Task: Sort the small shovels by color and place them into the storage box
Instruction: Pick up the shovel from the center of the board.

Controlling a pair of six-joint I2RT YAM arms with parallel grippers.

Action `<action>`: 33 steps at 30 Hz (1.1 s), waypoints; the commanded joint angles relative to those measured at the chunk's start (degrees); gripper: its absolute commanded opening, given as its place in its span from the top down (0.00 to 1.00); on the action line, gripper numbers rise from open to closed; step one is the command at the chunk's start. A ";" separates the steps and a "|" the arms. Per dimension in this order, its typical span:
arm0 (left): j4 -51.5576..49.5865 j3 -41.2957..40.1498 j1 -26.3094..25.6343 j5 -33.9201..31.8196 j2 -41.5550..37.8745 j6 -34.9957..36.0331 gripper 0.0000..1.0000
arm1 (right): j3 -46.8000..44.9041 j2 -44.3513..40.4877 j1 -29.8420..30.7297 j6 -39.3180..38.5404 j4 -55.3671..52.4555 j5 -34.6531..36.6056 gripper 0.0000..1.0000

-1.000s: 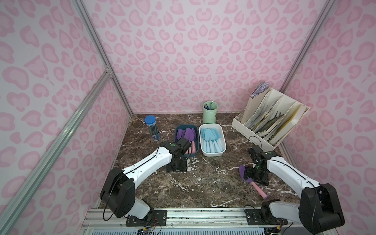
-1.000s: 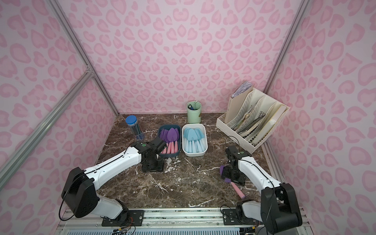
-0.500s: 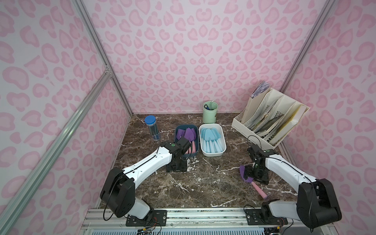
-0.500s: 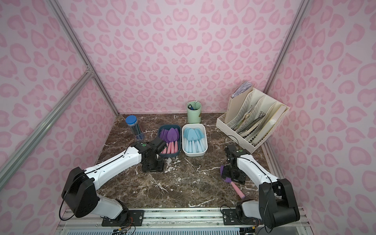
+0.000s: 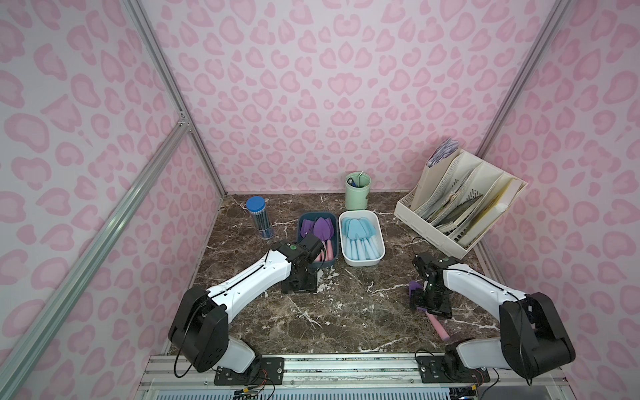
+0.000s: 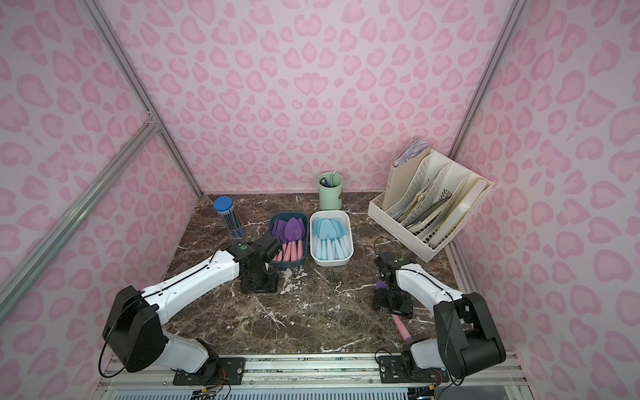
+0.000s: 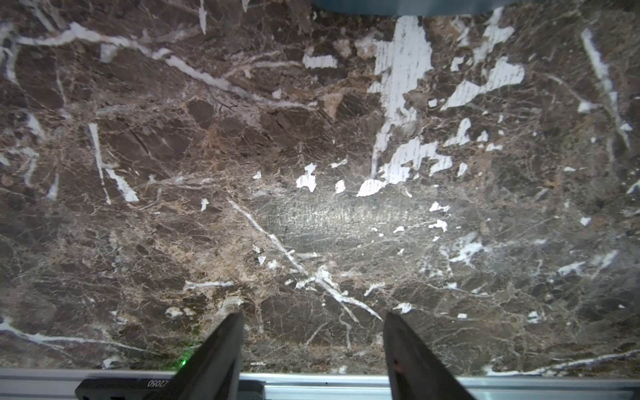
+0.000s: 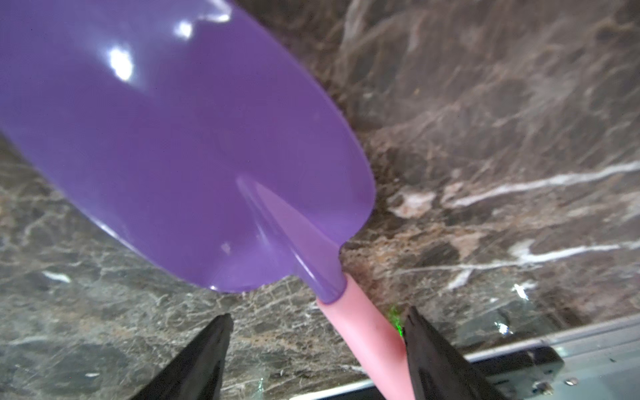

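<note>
Marble table [image 5: 346, 311]: I see two bins side by side toward back. Dark blue bin [image 5: 300, 230] holds purple shovels [image 5: 323, 228]; white bin [image 5: 361, 262] holds light blue shovels [image 5: 360, 235]. Loose purple shovel [image 8: 173, 138] lies flat on table, my right side. Right gripper [image 8: 318, 311] low over it, jaws spread wide, pink handle between them, unclamped. Left gripper [image 7: 311, 315] spread too, over bare marble just before dark blue bin.

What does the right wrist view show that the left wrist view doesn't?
Right wrist only: a plastic shovel with purple blade and pink handle, its handle lying inside the open right gripper. Left wrist only: the edge of a dark blue plastic bin; nothing inside the open left gripper. Both: brown marble tabletop, aluminium rail.
</note>
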 commanded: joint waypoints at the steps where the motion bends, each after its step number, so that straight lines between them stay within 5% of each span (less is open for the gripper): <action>1: -0.77 0.30 0.11 -0.25 -0.32 0.18 0.31 | 0.07 0.17 0.90 0.89 -0.91 -0.26 0.18; 33: -0.97 0.92 0.37 0.15 -0.05 0.79 0.32 | -4.57 -4.24 10.36 10.83 -1.05 -6.22 0.47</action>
